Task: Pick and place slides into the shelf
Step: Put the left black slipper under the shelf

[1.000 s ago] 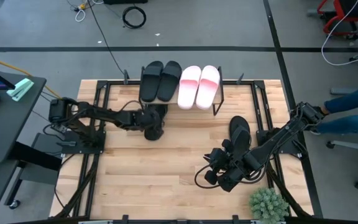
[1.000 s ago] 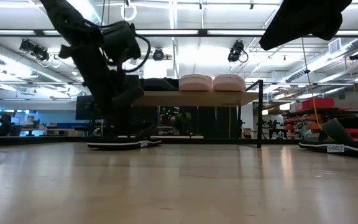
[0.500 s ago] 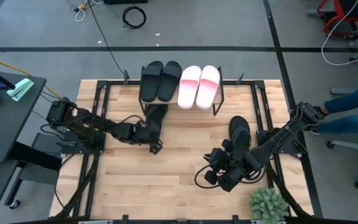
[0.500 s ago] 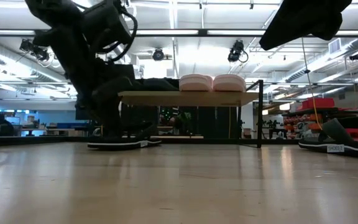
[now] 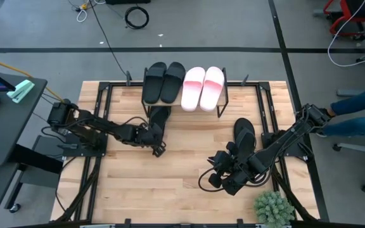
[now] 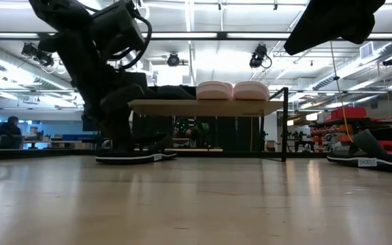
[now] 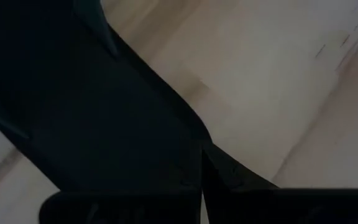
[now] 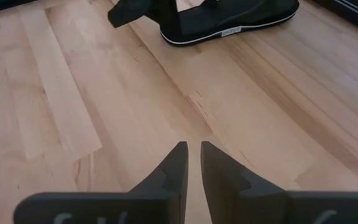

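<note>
The shelf (image 5: pixel 184 101) stands at the table's far middle. On its wooden board lie two black slides (image 5: pixel 162 82) and two pink slides (image 5: pixel 203 87). A third black slide (image 5: pixel 160 119) lies flat on the table, its far end under the shelf's left part, and it also shows in the low view (image 6: pixel 135 156). My left gripper (image 5: pixel 158 148) is at this slide's near end, fingers shut. A fourth black slide (image 5: pixel 244 134) lies flat on the table's right. My right gripper (image 8: pixel 192 149) hovers near that slide, over bare wood, shut and empty. My left gripper stands at the near end (image 8: pixel 166 22) of the black slide under the shelf, slanting in from the table's left. The slide lies flat on the table. I cannot tell whether the fingers touch it, because the left wrist view is filled by dark shapes.
Black metal frame rails (image 5: pixel 100 136) run along the table's left and right sides. A small green plant (image 5: pixel 272 208) sits at the near right corner. A seated person's legs (image 5: pixel 360 111) are beyond the right edge. Bare wood (image 5: pixel 170 183) lies in the near middle.
My left gripper has drawn back from above the black slide toward the table's near side, uncovering most of it. The slide has stayed flat in its place. For the last half second that arm has moved only a little.
</note>
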Available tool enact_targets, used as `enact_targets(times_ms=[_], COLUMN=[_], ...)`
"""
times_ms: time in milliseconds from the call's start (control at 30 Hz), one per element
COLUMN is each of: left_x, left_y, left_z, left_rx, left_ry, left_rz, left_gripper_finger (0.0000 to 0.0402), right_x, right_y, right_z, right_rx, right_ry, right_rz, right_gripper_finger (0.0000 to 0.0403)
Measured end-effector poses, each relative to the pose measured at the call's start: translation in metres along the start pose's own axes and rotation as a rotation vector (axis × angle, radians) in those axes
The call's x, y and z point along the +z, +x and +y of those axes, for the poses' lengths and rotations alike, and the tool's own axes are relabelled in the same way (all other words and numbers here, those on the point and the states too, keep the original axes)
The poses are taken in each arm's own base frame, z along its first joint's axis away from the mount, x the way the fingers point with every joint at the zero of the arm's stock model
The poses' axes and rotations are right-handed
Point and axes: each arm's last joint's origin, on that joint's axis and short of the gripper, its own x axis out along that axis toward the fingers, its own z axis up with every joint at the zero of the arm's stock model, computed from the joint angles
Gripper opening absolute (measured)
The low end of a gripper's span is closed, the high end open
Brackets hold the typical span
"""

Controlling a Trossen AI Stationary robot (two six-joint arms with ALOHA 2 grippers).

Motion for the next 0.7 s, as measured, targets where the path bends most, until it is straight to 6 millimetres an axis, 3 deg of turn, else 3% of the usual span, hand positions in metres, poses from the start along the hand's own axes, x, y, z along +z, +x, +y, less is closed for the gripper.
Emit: enact_targets(times_ms=[267,500,700], left_x=[-0.002,0.011,0.020], left_y=[0.000,0.018,0.031], left_z=[0.004,0.021,0.024], left_rx=[0.049,0.101,0.072], left_ry=[-0.025,-0.056,-0.089], left_rz=[0.010,0.000,-0.049], left_gripper_finger=[0.0001,0.0001,0.0002], right_x=[0.000,0.000,0.000], right_y=[0.000,0.000,0.000], right_z=[0.000,0.000,0.000], right_rx=[0.000,0.000,-0.001], right_ry=[-0.008,-0.010,-0.011], right_rz=[0.000,0.000,0.000], right_gripper_finger=[0.0050,0.0050,0.0050])
